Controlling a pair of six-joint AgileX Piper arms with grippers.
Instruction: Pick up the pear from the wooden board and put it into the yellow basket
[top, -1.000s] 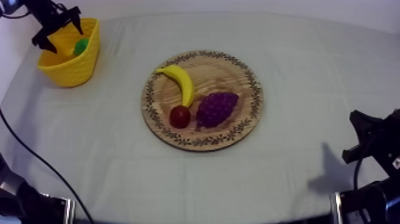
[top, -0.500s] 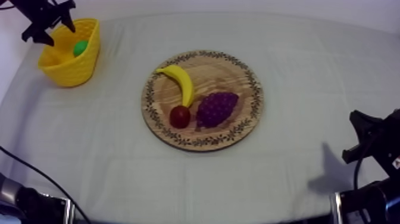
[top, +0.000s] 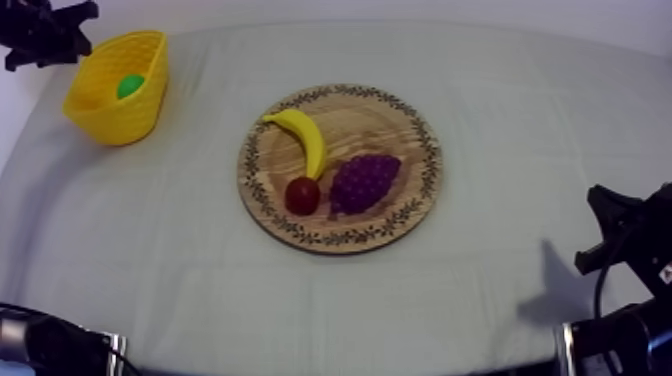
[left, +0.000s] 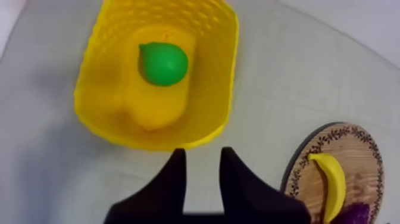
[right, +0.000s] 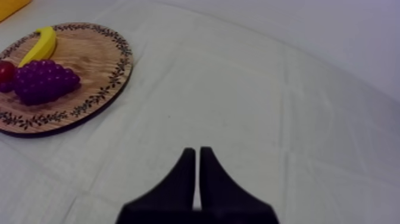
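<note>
The green pear (top: 130, 86) lies inside the yellow basket (top: 112, 118) at the far left of the table. My left gripper (top: 45, 35) hangs behind and to the left of the basket, apart from it. Seen from the left wrist, the pear (left: 163, 63) rests on the floor of the basket (left: 95, 95), and my left gripper (left: 202, 162) stands above the basket's near rim, open by a narrow gap with nothing in it. My right gripper (right: 197, 156) is shut over bare cloth, low at the right side (top: 606, 230).
The round wooden board (top: 400, 125) sits mid-table with a banana (top: 303, 140), a bunch of grapes (top: 363, 182) and a small red fruit (top: 302, 195) on it. Open cloth lies between the board and the basket, and around my right gripper.
My left gripper has drawn up and back from over the basket toward the far left corner, its fingers narrowing. The pear stays in the basket. The right arm has not moved.
</note>
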